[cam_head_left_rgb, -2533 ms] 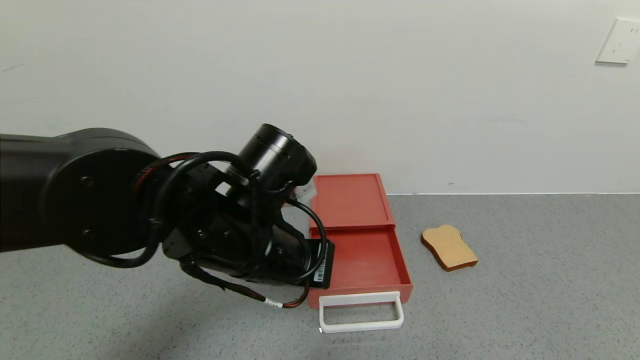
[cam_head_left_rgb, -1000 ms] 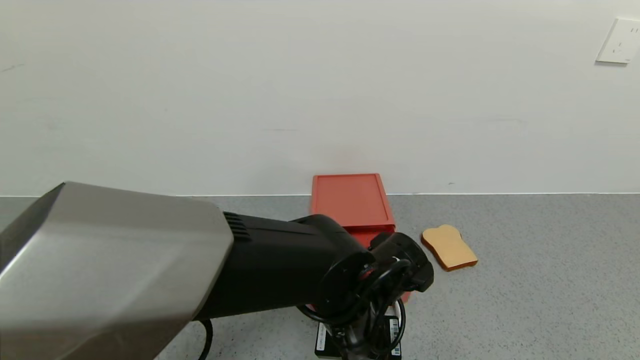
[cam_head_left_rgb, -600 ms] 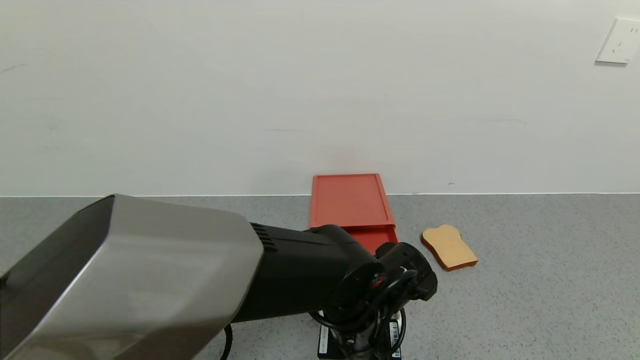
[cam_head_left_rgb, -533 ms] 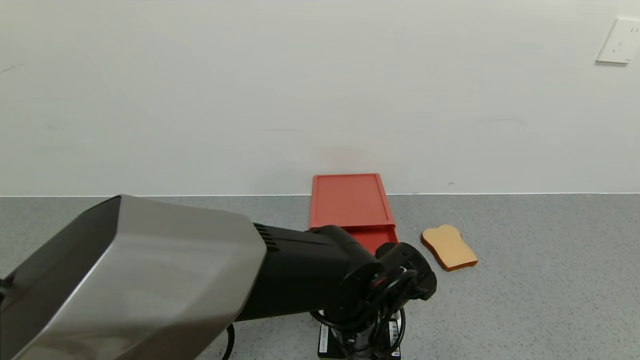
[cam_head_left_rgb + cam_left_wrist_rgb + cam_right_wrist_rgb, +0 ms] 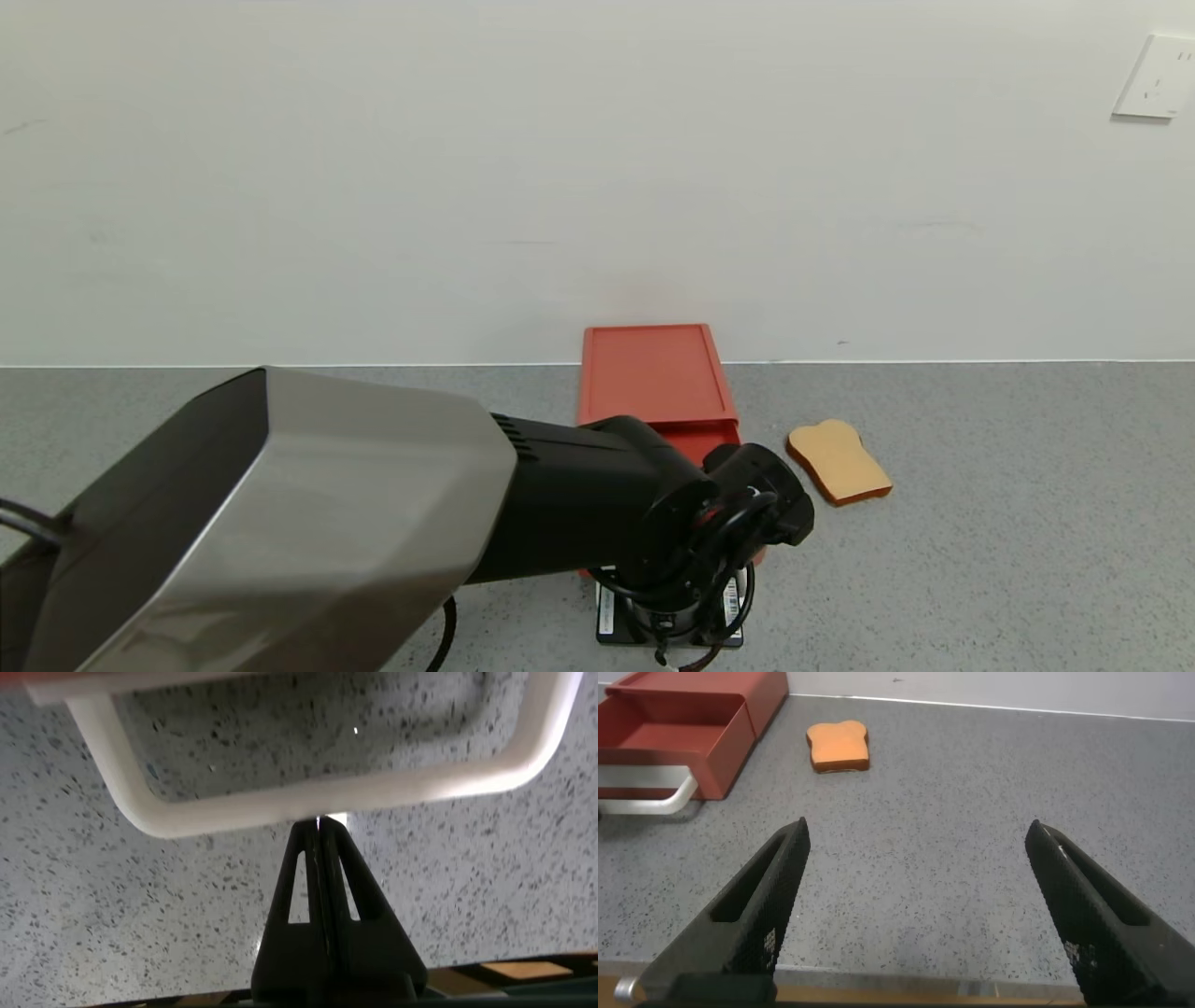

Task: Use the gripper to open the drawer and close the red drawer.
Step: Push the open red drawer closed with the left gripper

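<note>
The coral-red drawer (image 5: 653, 373) stands against the wall with its tray pulled out; the right wrist view shows the open tray (image 5: 682, 730) and its white loop handle (image 5: 656, 803). My left arm (image 5: 597, 504) reaches across in front of it and hides the tray and handle in the head view. In the left wrist view my left gripper (image 5: 320, 823) is shut, its tips touching the outer bar of the handle (image 5: 392, 786) from outside the loop. My right gripper (image 5: 917, 829) is open and empty, raised near the table's front edge, well to the right of the drawer.
A tan toast slice (image 5: 838, 462) lies on the grey speckled table (image 5: 980, 523) just right of the drawer; it also shows in the right wrist view (image 5: 839, 745). The white wall runs right behind the drawer. A wall socket (image 5: 1158, 77) sits at the upper right.
My left arm has swung from the drawer's left side to in front of its handle. Over the last second its wrist has edged toward the drawer.
</note>
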Robot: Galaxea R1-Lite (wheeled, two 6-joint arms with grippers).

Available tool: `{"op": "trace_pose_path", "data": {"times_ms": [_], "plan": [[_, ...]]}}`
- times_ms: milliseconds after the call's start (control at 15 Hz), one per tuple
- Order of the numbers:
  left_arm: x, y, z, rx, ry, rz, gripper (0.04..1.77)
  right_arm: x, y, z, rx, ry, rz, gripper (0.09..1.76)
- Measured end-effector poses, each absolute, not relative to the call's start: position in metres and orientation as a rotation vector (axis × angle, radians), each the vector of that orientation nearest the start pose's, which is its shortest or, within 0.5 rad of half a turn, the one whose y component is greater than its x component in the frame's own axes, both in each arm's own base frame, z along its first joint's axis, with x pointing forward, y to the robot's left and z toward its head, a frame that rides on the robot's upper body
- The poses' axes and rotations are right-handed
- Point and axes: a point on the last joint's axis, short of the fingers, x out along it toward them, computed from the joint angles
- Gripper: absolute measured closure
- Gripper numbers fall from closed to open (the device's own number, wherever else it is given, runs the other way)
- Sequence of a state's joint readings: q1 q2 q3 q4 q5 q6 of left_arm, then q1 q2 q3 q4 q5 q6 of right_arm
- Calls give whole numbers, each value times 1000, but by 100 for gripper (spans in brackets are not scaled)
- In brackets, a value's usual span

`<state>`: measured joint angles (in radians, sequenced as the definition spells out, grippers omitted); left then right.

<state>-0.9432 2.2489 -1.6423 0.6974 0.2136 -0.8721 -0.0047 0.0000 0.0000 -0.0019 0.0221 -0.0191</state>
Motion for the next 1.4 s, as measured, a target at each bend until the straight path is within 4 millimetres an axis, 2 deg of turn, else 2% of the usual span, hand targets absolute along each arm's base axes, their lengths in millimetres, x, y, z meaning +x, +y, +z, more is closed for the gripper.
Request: {"op": "trace_pose_path", "data": {"times_ms": [1400], "plan": [[272, -323, 101, -43, 1137, -40, 170, -23, 0, 76, -20, -1, 13, 15]]}}
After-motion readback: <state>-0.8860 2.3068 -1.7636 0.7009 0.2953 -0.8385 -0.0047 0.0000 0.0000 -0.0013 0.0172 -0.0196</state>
